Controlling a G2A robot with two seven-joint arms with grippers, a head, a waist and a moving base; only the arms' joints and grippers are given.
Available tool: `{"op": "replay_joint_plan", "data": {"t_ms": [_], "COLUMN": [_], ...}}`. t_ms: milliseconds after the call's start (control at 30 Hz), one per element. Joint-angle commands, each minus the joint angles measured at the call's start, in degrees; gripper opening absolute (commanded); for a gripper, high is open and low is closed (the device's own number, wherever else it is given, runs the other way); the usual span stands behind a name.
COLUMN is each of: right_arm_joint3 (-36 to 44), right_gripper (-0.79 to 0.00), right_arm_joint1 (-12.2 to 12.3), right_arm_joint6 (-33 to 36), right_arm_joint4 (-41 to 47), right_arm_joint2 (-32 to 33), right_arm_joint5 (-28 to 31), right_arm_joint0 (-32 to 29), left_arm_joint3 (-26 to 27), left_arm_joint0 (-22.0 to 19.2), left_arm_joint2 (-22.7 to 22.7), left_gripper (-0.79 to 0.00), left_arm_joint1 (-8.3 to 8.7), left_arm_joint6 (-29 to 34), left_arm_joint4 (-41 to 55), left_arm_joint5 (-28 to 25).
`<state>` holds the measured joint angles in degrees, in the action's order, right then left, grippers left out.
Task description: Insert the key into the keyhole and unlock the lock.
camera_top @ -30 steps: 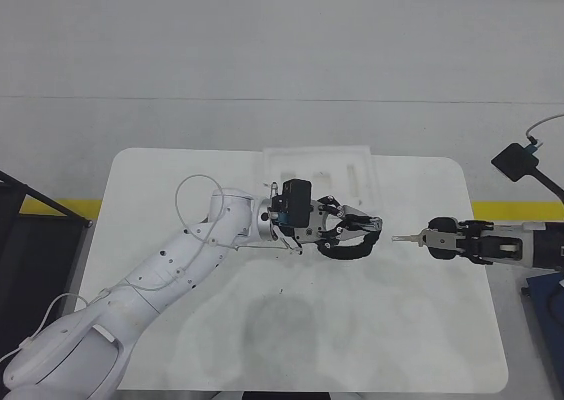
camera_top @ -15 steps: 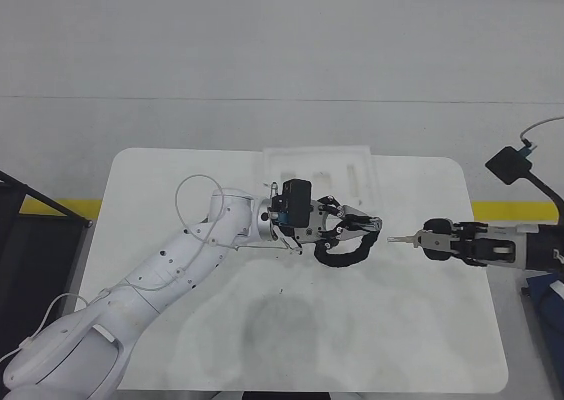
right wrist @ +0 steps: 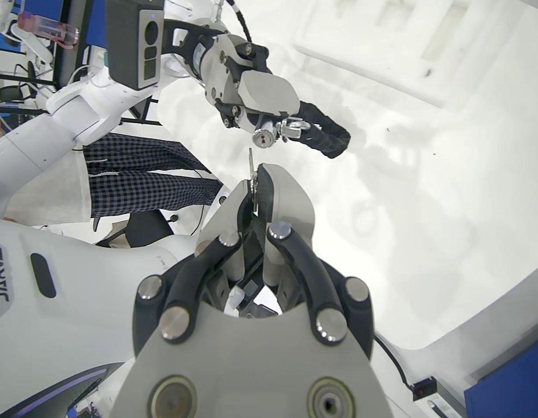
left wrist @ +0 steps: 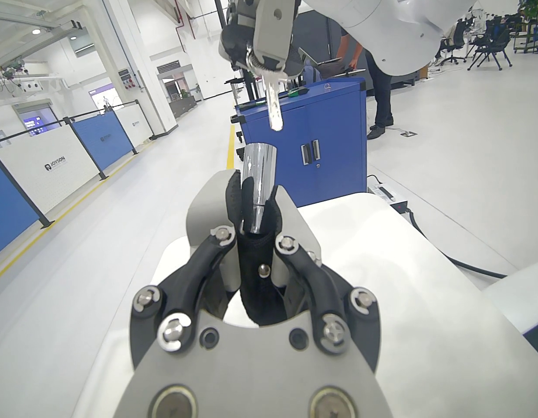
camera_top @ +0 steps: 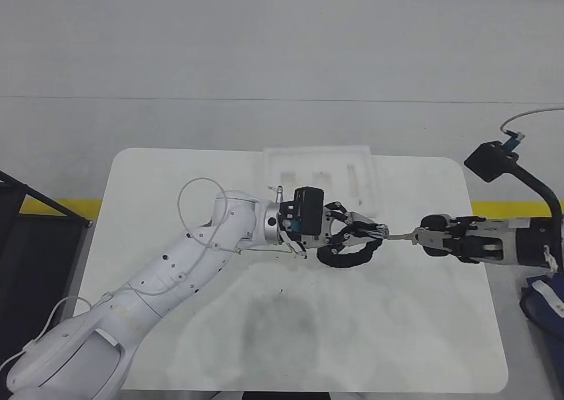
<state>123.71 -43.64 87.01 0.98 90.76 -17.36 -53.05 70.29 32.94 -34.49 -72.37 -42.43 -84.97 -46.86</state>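
My left gripper (camera_top: 355,232) (left wrist: 255,208) is shut on the lock, a chrome cylinder (left wrist: 258,182) with a black cable loop (camera_top: 347,252) (right wrist: 325,134). It holds the lock above the middle of the table, and the round keyhole face (right wrist: 264,138) points toward the right arm. My right gripper (camera_top: 420,238) (right wrist: 256,184) is shut on the silver key (left wrist: 274,106) (right wrist: 251,167). The key's blade points at the cylinder. Its tip sits a short gap from the keyhole face, slightly off to one side.
A white foam tray (camera_top: 317,165) (right wrist: 404,28) with shallow recesses lies at the table's back edge behind the lock. The white table (camera_top: 212,200) spreads open on all other sides. A blue cabinet (left wrist: 321,141) stands beyond the table's right end.
My right gripper has carried the key leftward, closing most of the gap to the lock. The left gripper shifted slightly right with the lock, and the cable loop swung lower.
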Motion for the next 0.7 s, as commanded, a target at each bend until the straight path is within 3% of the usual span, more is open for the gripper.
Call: {"op": "replay_joint_plan", "data": {"t_ms": [0,667], "right_arm_joint3": [-0.4,-0.8], "right_gripper": [-0.785,-0.785], "right_arm_joint1": [0.2,1.7], "right_arm_joint6": [-0.6,-2.1], "right_arm_joint4": [-0.1,-2.2], "right_arm_joint2": [-0.8,-4.5], "right_arm_joint5": [-0.5,-2.1], "right_arm_joint0": [0.4,2.7], "left_arm_joint3": [-0.2,-1.3], "left_arm_joint0": [0.0,1.2], "left_arm_joint2": [0.0,-1.7], "left_gripper": [-0.785,-0.785], "left_arm_joint1": [-0.15,-0.99], "left_arm_joint6": [-0.1,-0.3], "left_arm_joint4": [-0.3,-1.4], "left_arm_joint5": [-0.1,-0.4]}}
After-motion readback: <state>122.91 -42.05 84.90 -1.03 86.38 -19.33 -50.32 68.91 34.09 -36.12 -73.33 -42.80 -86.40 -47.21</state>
